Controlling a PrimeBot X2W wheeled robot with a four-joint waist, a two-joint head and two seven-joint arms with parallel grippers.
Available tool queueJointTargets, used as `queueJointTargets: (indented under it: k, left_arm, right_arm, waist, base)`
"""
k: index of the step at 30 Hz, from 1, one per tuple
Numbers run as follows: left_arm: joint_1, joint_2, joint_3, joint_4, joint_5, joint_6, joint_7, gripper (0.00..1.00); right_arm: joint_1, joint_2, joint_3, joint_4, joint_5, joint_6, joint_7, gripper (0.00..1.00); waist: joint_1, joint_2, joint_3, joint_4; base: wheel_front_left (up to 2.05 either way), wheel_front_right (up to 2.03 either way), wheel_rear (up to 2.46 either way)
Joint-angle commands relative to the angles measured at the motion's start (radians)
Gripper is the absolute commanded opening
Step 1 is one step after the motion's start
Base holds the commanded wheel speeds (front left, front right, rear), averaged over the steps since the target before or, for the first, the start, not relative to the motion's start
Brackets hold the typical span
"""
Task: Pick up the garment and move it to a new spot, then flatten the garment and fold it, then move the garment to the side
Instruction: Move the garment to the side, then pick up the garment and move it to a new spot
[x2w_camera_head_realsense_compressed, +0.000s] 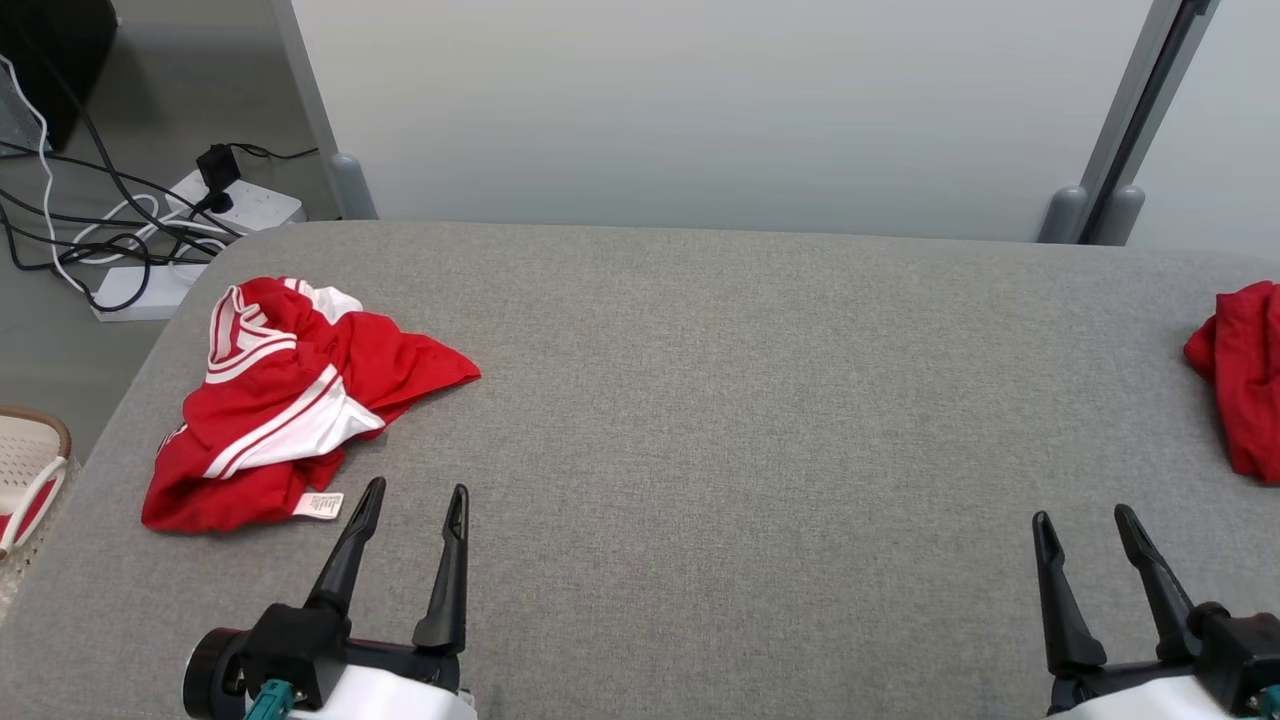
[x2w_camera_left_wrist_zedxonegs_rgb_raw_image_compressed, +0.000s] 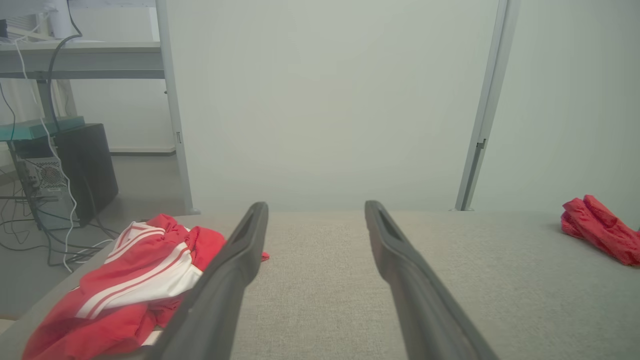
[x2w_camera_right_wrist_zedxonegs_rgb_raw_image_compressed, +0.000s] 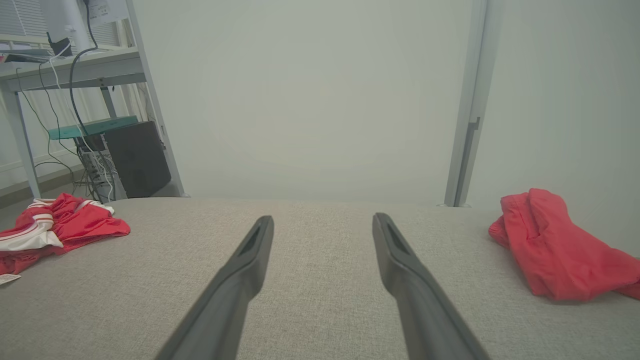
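A crumpled red garment with white stripes (x2w_camera_head_realsense_compressed: 285, 400) lies at the left end of the grey fabric table (x2w_camera_head_realsense_compressed: 720, 400), a white label at its near edge. My left gripper (x2w_camera_head_realsense_compressed: 417, 490) stands open just right of and nearer than it, apart from the cloth, holding nothing. In the left wrist view the garment (x2w_camera_left_wrist_zedxonegs_rgb_raw_image_compressed: 125, 280) lies left of the open gripper (x2w_camera_left_wrist_zedxonegs_rgb_raw_image_compressed: 316, 206). My right gripper (x2w_camera_head_realsense_compressed: 1081, 515) is open and empty at the lower right. The right wrist view has the open gripper (x2w_camera_right_wrist_zedxonegs_rgb_raw_image_compressed: 324, 218) over bare table, with the striped garment (x2w_camera_right_wrist_zedxonegs_rgb_raw_image_compressed: 60, 227) far left.
A second, plain red garment (x2w_camera_head_realsense_compressed: 1245, 375) lies bunched at the table's right edge, also seen as red cloth (x2w_camera_right_wrist_zedxonegs_rgb_raw_image_compressed: 555, 250). Cables and a power strip (x2w_camera_head_realsense_compressed: 235, 205) lie on the floor at the back left. A woven basket (x2w_camera_head_realsense_compressed: 30, 470) stands beside the table's left edge.
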Motion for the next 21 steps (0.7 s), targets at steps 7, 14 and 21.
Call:
queueJointTargets:
  k: [7, 14, 21]
  left_arm:
    - [-0.005, 0.001, 0.046, -0.042, 0.030, 0.010, -0.009, 1.00]
    - [-0.006, 0.000, 0.045, -0.050, 0.023, 0.017, -0.009, 1.00]
    - [-0.010, 0.000, 0.034, -0.052, 0.021, 0.025, -0.009, 1.00]
  right_arm:
    - [0.013, 0.018, -0.018, -0.055, 0.003, 0.004, -0.012, 1.00]
    - [0.010, 0.025, -0.027, -0.059, -0.010, 0.004, -0.012, 1.00]
    - [0.009, 0.026, -0.036, -0.061, -0.012, 0.004, -0.012, 1.00]
  waist:
    - [0.0000, 0.0000, -0.016, -0.020]
    - [0.0000, 0.0000, -0.020, -0.052]
    - [0.0000, 0.0000, -0.013, -0.075]
  base:
    - [0.00, 0.00, 0.00]
    - [0.00, 0.00, 0.00]
    - [0.00, 0.00, 0.00]
